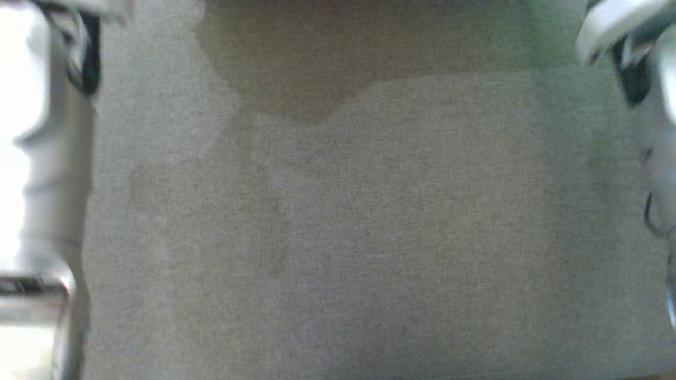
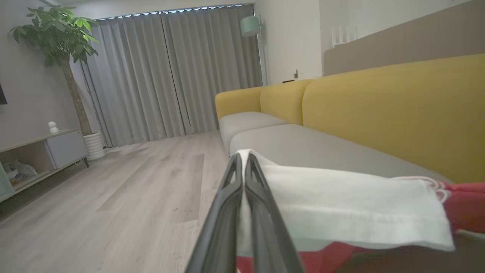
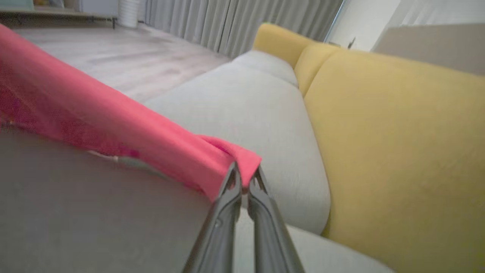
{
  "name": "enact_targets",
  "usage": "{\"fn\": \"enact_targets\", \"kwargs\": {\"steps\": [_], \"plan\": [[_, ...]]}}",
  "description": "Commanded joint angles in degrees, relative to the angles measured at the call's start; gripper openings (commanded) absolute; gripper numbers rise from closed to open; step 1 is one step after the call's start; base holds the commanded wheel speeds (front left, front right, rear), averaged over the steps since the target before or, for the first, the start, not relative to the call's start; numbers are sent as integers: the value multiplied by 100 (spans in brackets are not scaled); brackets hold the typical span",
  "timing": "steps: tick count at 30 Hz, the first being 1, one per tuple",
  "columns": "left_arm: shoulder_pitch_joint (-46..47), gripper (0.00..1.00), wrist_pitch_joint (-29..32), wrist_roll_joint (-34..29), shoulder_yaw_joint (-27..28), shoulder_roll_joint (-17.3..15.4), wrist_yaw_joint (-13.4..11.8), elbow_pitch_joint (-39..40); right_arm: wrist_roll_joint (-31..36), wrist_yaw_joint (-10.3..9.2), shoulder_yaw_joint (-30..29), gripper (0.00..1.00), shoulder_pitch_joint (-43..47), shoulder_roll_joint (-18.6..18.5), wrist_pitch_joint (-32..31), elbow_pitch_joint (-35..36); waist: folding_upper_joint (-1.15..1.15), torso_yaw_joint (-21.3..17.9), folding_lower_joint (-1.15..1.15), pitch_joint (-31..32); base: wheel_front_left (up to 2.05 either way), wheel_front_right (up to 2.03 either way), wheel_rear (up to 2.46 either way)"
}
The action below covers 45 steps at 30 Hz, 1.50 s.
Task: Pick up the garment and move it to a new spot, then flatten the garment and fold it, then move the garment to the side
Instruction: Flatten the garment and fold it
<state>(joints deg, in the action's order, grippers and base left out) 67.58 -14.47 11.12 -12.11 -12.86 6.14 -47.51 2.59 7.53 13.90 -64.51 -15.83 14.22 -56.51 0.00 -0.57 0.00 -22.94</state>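
**Q:** Left gripper (image 2: 243, 158), state?
**A:** Closed. My fingers are pressed together on the white hem of the garment (image 2: 341, 206). The cloth comes out between them and runs to the right in the left wrist view, with red fabric showing under and past it.

**Q:** Right gripper (image 3: 244, 173)?
**A:** Also closed, nipping a folded corner of the garment's pink-red part. That part stretches taut toward the upper left of the right wrist view.

**Q:** Garment location?
**A:** Strung between my two grippers, over the grey seat cushion (image 3: 261, 110), in front of the yellow backrest (image 3: 398, 132).

**Q:** Head view?
**A:** Blurred. There is a grey woven surface across the middle, probably the cushion. My left forearm (image 1: 47, 184) and right forearm (image 1: 655, 132) are at the edges.
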Motion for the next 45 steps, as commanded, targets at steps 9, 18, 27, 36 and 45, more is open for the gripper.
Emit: {"fn": "enact_targets", "kwargs": {"steps": [9, 18, 27, 36, 45], "plan": [[-2167, 0, -51, -97, -180, -297, 50, 1055, -846, -4, 1398, 0, 1016, -232, -28, -480, 0, 4, 0, 642, 0, 0, 0], [-3628, 0, 559, 236, -943, -815, 131, 1793, -2634, -4, 3086, 0, 1968, -932, -863, 375, 0, -19, 0, 1402, 0, 0, 0], [-4720, 0, 1320, 759, -1268, -1501, 130, 3226, -4066, -4, 4232, 0, 2530, -2054, -1722, 1859, 0, -90, 0, 1933, 0, 0, 0], [-5795, 0, 1761, 870, -1309, -1858, -168, 4536, -5272, -4, 4640, 0, 3184, -2884, -2369, 3198, 0, -98, 0, 2343, 0, 0, 0], [-6367, 0, 1980, 880, -1267, -2099, -434, 5364, -5424, -4, 4445, 0, 3547, -3237, -2607, 3809, 0, -64, 0, 2380, 0, 0, 0]]}}
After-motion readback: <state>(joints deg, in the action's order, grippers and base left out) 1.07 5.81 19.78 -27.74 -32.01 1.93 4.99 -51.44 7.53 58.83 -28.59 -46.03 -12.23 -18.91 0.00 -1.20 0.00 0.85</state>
